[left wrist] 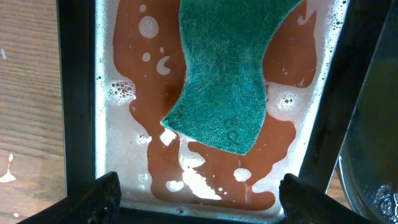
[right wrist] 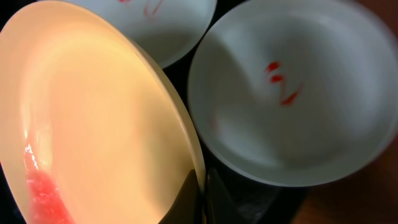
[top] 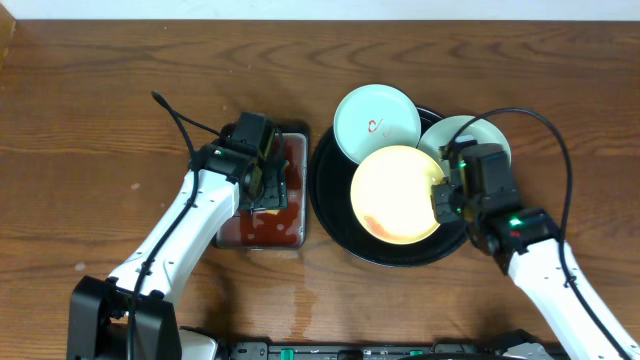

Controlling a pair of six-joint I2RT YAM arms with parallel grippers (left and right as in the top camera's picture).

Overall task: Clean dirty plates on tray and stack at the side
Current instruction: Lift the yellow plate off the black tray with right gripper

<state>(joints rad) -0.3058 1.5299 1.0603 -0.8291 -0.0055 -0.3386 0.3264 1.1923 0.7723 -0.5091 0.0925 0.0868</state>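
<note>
The pale yellow plate lies tilted over the round black tray, with a red smear near its lower left edge. My right gripper is shut on its right rim; the right wrist view shows the fingers pinching the yellow plate. Two blue-white plates with red marks rest at the tray's back, one on the left and one partly under my right arm. My left gripper hangs open over the pan, empty, its jaws wide just short of a green sponge.
A rectangular black pan of reddish foamy liquid stands just left of the tray, with the sponge lying in it. Wooden table surrounds both. The left arm's cable loops up at the pan's back left.
</note>
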